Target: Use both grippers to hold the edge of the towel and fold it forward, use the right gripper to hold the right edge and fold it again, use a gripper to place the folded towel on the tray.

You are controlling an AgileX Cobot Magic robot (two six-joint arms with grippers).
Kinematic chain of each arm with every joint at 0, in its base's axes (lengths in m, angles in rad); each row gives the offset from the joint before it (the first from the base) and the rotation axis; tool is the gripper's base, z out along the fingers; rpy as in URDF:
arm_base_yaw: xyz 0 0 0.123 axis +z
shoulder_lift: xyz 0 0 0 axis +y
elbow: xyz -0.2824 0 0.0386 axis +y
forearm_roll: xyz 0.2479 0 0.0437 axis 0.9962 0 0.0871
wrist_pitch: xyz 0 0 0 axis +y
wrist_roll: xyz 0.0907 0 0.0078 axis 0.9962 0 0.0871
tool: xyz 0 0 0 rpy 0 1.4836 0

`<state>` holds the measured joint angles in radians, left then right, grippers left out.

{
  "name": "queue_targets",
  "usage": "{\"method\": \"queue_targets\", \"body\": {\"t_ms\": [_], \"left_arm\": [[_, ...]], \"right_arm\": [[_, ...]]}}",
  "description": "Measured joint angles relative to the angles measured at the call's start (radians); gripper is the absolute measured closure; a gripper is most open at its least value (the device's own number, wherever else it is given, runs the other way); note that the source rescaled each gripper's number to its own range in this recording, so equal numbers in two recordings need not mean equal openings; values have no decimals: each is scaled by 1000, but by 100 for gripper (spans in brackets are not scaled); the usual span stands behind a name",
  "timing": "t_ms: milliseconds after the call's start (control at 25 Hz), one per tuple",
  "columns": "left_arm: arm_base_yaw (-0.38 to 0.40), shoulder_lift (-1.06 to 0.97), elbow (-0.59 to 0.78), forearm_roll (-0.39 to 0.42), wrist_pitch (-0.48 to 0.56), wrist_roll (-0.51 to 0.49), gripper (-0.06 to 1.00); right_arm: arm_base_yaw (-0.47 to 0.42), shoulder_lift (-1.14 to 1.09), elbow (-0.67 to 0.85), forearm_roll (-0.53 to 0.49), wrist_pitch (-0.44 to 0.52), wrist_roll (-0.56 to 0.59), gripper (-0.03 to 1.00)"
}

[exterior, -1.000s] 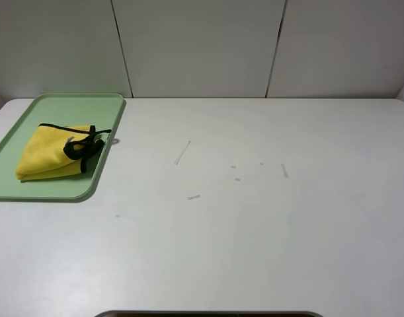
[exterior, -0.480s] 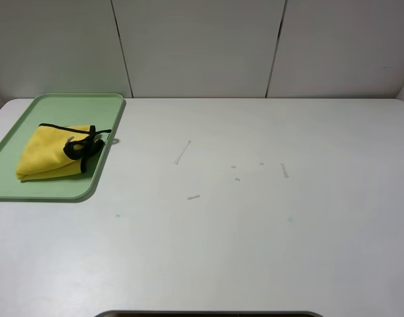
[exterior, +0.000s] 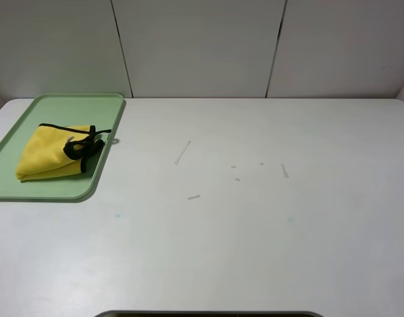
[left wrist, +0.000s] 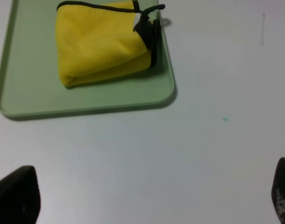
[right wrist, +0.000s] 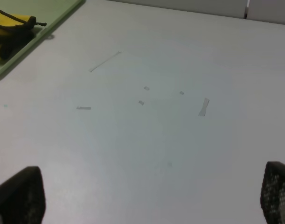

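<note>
from high up, the folded yellow towel (exterior: 53,152) lies on the pale-green tray (exterior: 16,185) at the white worktop's (exterior: 254,231) far left. the left wrist view shows the left end effector (left wrist: 147,196) spread wide above bare worktop near the tray. the right end effector (right wrist: 151,191) is likewise spread, over scattered tape scraps (right wrist: 204,107).

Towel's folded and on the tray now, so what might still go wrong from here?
1. The towel sits toward the tray's right rim, and its black loop pokes over it onto the table. Lifting or sliding the tray might snag or drag that loop.
2. The fold looks loose: the black-trimmed corner bunches up and the layers gape along one side, so the towel may spring partly open.
</note>
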<state>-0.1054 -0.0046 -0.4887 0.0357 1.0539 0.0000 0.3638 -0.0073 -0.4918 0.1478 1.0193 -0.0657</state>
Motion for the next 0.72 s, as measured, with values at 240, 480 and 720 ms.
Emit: {"method": "queue_targets", "body": {"t_ms": [240,480,720], "left_arm": [[0,0,0,0,0,0,-5],[0,0,0,0,0,0,-5],[0,0,0,0,0,0,-5]], "right_arm": [[0,0,0,0,0,0,-3],[0,0,0,1,0,0,-3],[0,0,0,1,0,0,-3]]}}
